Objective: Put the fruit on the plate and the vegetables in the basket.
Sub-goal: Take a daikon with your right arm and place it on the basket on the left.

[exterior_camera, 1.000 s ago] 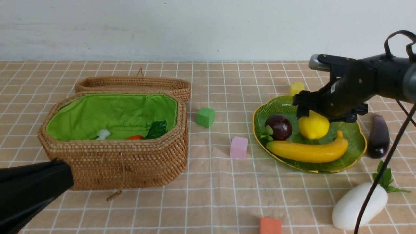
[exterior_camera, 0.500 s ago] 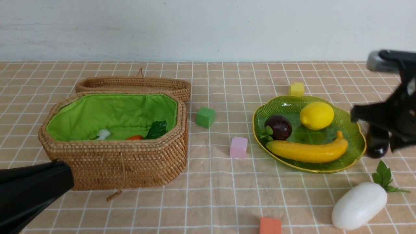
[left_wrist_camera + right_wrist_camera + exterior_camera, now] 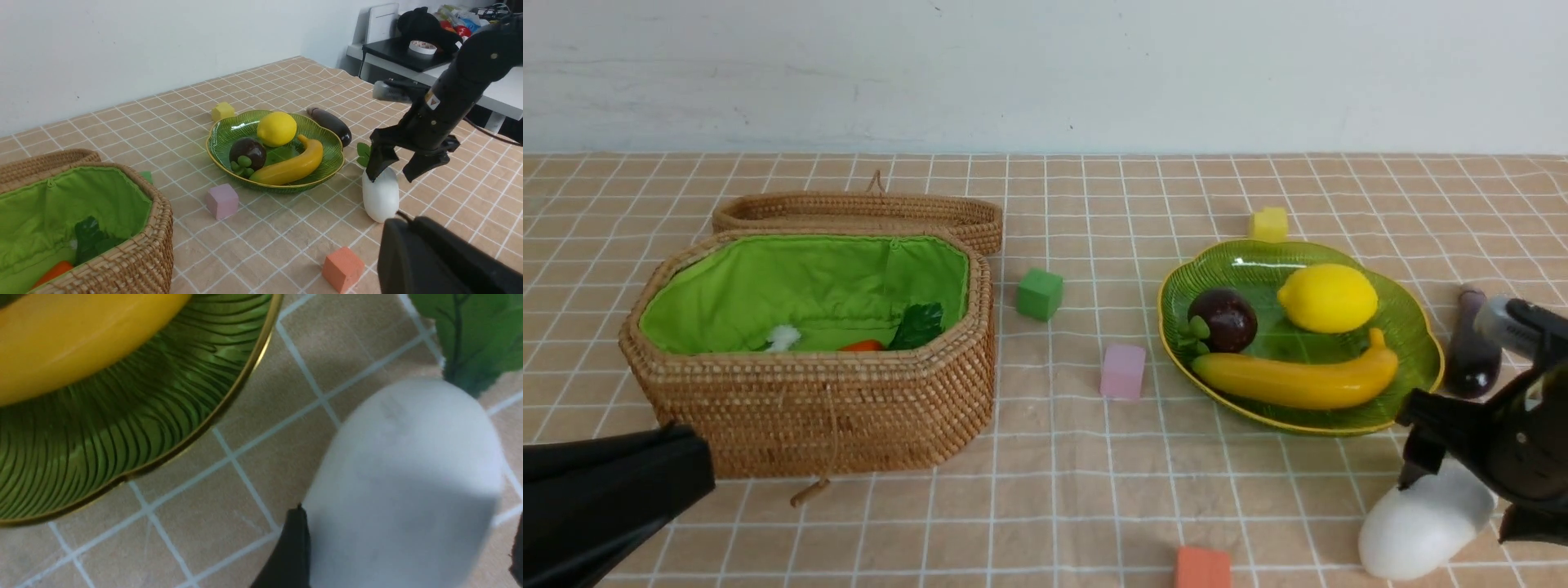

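The banana (image 3: 1294, 380), mangosteen (image 3: 1223, 320) and lemon (image 3: 1327, 297) lie on the green plate (image 3: 1409, 343). The eggplant (image 3: 1474, 351) lies on the cloth just right of the plate. The white radish (image 3: 1409, 535) lies at the front right. My right gripper (image 3: 1462, 498) is open, one finger on each side of the radish (image 3: 408, 457), its green leaves (image 3: 478, 343) beyond. The carrot (image 3: 862, 345) lies in the green-lined basket (image 3: 809, 408). My left gripper (image 3: 605, 490) is shut and empty in front of the basket.
The flat wicker lid (image 3: 858, 214) lies behind the basket. Foam cubes lie on the cloth: green (image 3: 1039, 294), pink (image 3: 1123, 371), yellow (image 3: 1268, 224) behind the plate, orange (image 3: 1202, 568) at the front edge.
My right gripper left the lemon on the plate, swung right past the eggplant, then came forward and down over the radish. The left arm barely moved.
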